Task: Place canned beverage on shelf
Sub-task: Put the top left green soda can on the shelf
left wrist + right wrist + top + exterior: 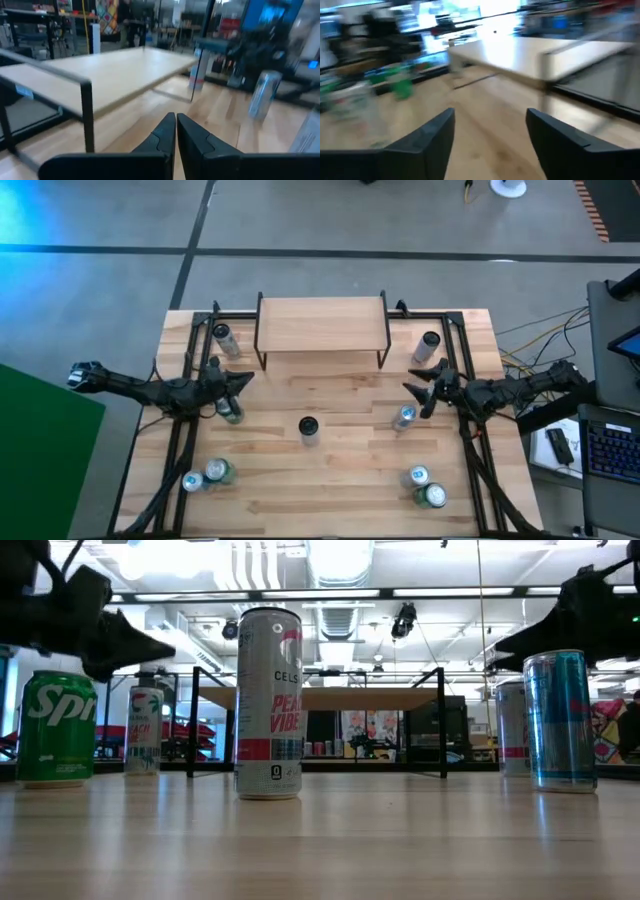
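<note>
The shelf (322, 325), a light plank on thin black legs, stands at the table's far middle with nothing on its top; it also shows in the low view (315, 698). Several cans stand on the table. A tall white can (308, 428) stands upright at the centre (268, 703). My left gripper (245, 378) is shut and empty, above the table left of the shelf's near left leg, beside a can (231, 410); its fingers meet in the left wrist view (176, 117). My right gripper (412, 380) is open and empty (490, 120), right of the shelf, just beyond a blue can (404, 417).
Other cans stand at the far left (222, 335), far right (430, 343), near left (205, 476) and near right (425, 486). A green can (57, 730) and a blue can (560, 720) flank the low view. Black frame rails (185, 380) run along both table sides.
</note>
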`<action>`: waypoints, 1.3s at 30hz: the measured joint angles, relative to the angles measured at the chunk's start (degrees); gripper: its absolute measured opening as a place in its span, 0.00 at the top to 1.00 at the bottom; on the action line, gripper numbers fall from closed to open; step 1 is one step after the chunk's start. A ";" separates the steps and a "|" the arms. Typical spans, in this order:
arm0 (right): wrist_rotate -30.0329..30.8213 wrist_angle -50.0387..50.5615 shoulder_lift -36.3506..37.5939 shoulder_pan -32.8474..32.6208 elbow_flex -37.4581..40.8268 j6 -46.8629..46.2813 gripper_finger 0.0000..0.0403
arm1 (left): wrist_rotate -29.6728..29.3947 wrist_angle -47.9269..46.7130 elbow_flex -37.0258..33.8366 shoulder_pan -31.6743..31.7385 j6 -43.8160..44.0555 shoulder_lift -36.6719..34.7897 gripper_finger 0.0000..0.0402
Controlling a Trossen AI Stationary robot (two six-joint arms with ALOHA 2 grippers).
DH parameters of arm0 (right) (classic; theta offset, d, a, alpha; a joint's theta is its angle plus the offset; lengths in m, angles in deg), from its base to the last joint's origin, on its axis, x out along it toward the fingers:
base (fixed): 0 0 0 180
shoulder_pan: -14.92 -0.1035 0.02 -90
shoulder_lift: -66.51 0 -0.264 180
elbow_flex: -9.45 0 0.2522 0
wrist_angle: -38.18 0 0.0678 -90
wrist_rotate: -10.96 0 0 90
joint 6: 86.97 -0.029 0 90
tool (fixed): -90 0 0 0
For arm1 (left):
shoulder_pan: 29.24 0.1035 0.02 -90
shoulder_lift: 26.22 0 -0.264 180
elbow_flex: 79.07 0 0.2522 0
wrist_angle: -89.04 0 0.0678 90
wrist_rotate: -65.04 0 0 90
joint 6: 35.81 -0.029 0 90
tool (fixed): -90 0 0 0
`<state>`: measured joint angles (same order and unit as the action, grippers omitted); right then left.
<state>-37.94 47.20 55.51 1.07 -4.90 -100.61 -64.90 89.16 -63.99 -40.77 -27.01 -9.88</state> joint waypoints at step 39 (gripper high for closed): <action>6.57 -2.30 -16.79 15.36 -18.71 9.06 0.17 | -15.27 -59.03 42.58 18.36 25.32 25.54 0.22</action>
<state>-31.37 44.90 38.72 16.43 -23.61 -91.55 -80.17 30.14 -21.42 -22.41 -1.69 15.66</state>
